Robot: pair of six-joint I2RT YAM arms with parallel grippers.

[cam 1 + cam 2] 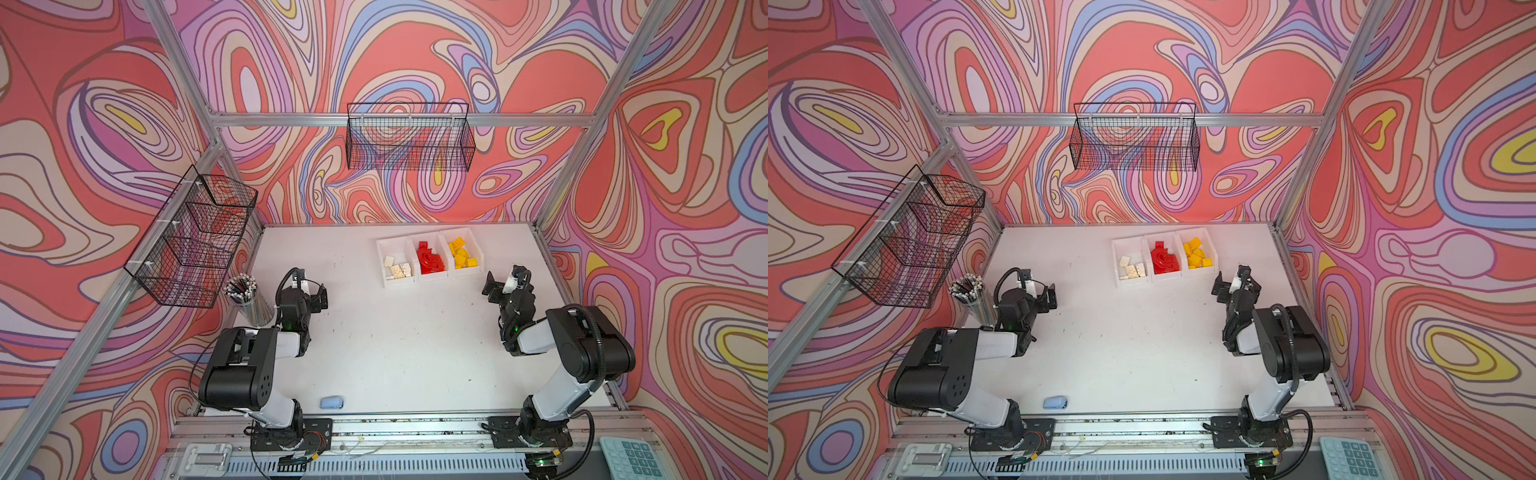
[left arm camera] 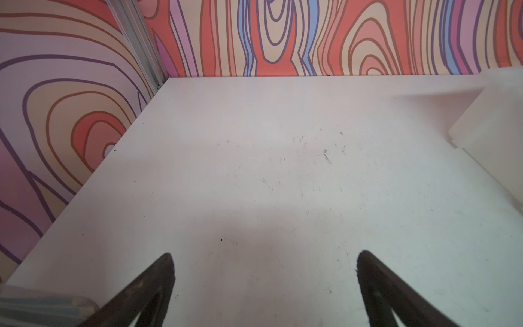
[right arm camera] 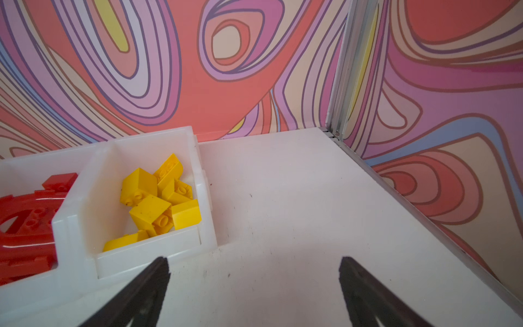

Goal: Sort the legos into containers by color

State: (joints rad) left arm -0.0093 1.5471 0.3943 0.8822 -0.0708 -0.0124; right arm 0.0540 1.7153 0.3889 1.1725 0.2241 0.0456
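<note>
nearest the front edge: pale blue rounded block [image 1: 331, 402] alone on the table [image 1: 395, 357], not a brick. Risk: it gets read as a stray piece and dropped in a bin, and no bin matches it

left hand [image 2: 266, 257] wide open, holding nothing, hovers over bare table beside the pencil cup [image 1: 249, 305]; a careless swing of that arm could tip the cup

right hand [image 3: 254, 260] also wide open and empty, one finger [image 3: 152, 280] near the front corner of the yellow bin; can't tell if it touches. Main hazard: a sideways move from there shoves the joined containers [image 1: 400, 286] and jolts bricks out

all legos [image 1: 432, 261] in view sit inside the containers, none loose on the table in both top views, so the sort looks done

containers stand toward the far side of the table, right of centre, three white bins in a row: cream bricks [image 1: 398, 269] in the left one, red bricks [image 1: 1166, 262] with the big arch piece in the middle, yellow bricks [image 3: 158, 198] in the right, heaped at odd angles

red pile fills its bin most; the arch would likely ride up if bumped

far wall: black wire basket [image 1: 409, 137], well clear of the work
</note>
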